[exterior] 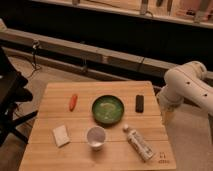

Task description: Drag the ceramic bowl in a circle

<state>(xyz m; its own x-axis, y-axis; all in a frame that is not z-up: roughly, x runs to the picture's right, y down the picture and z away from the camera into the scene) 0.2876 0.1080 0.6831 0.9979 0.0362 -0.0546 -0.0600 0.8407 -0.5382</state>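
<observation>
Wooden table stood on grey floor, ledge behind. Bowl sat mid-table. Gripper hung off right edge; open or closed, couldn't tell.

Warm, dim overhead light brightens the bench; the background lies dark. The pale arm glows at right, its gripper out of view.

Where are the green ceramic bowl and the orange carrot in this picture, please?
Green ceramic bowl [107,109], camera view, centre of its inside.
Orange carrot [73,101], camera view, middle of its body.
Tool: not visible; white robot arm [187,86], camera view, elbow, right of the bowl.
</observation>
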